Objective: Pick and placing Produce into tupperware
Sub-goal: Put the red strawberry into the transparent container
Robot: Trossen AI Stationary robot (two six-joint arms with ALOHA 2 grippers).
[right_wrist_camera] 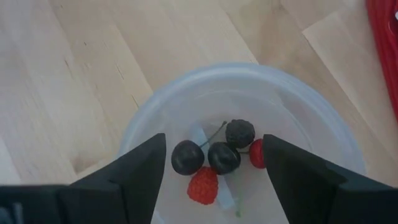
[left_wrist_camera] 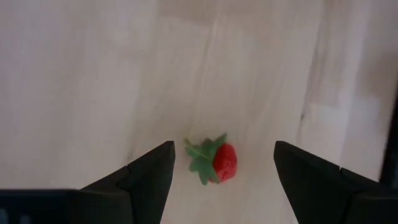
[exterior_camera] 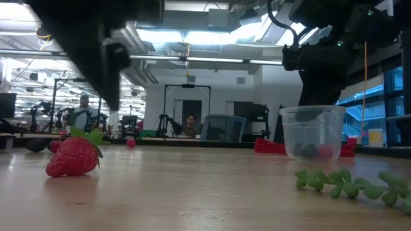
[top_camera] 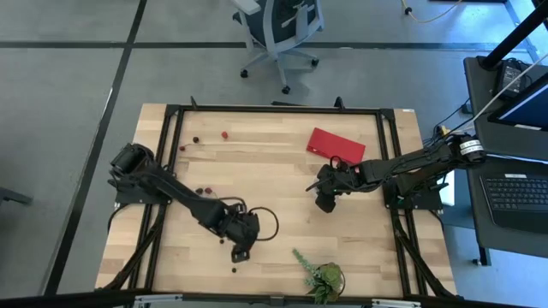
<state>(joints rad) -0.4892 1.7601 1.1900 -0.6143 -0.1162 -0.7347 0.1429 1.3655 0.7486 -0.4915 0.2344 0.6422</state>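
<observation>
Strawberry (left_wrist_camera: 219, 163) is bracketed by the spread left gripper (left_wrist_camera: 222, 171); it should be pinched centrally, while the right gripper (right_wrist_camera: 212, 165) hangs spread above the tupperware (right_wrist_camera: 245, 87)

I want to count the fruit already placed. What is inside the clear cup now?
Inside the clear cup lie two dark cherries, one dark berry and a red strawberry. Another red fruit is partly hidden behind the right gripper, whose jaws stand open above.

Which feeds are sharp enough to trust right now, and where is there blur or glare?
Left wrist view: strawberry sharp, wood beyond soft. Right wrist view: fruit inside the cup crisp. Low view: near strawberry clear, dark arm at upper left blurred, ceiling lights glaring. High view: evenly lit.
</observation>
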